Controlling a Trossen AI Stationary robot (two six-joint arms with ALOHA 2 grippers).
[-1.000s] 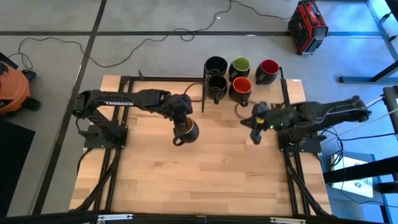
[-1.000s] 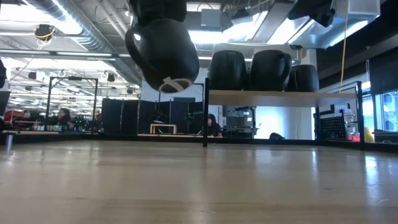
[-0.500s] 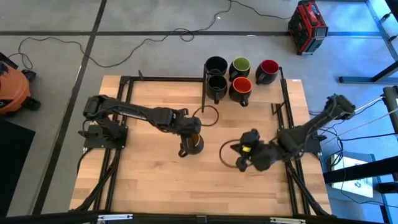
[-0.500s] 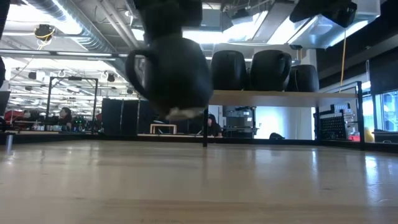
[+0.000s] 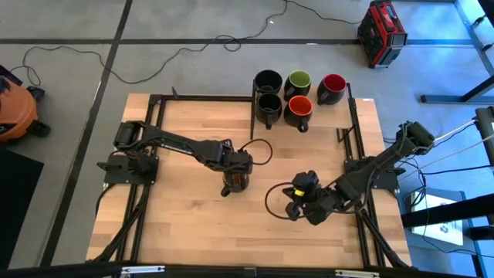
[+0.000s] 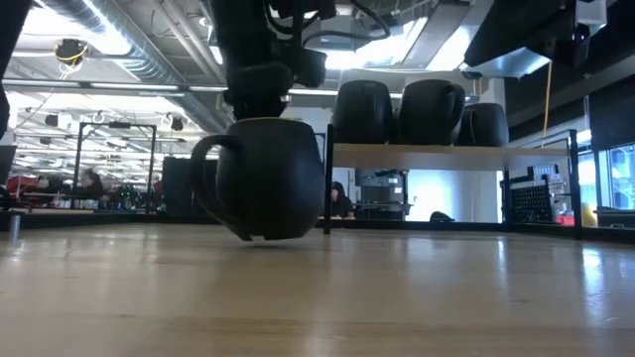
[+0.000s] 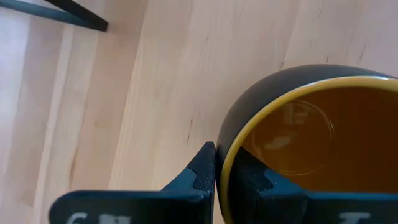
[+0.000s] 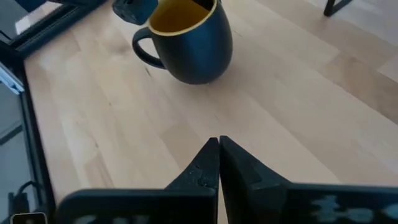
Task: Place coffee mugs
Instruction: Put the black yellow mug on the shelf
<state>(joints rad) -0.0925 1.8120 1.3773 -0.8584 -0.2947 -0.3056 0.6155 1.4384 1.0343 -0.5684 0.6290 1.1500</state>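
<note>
Mug point(image 5: 234, 181) with the yellow inside is hanging from my left fingers point(image 7: 205, 171), which are pinching its rim, low over the mid tabletop point(image 5: 177, 224). My right fingers point(image 8: 217, 163) are waiting nearby, pressed together, empty. Farther off, five mugs point(image 5: 297, 91) are sitting on the shelf point(image 6: 446, 149); this one is left, I judge.

Held mug point(image 8: 189, 43): dark outside, yellow inside and on the rim. Shelf mugs at 12 o'clock: two with black insides point(image 5: 268, 80) point(image 5: 269, 101), one green point(image 5: 298, 80), one red point(image 5: 333, 83), one orange-red point(image 5: 299, 105). Table point(image 5: 185, 216): pale wood with lengthwise plank grain. Arms and frame: black. Floor at 1 o'clock: red case point(image 5: 381, 31); at 9 o'clock: orange object point(image 5: 14, 108).
</note>
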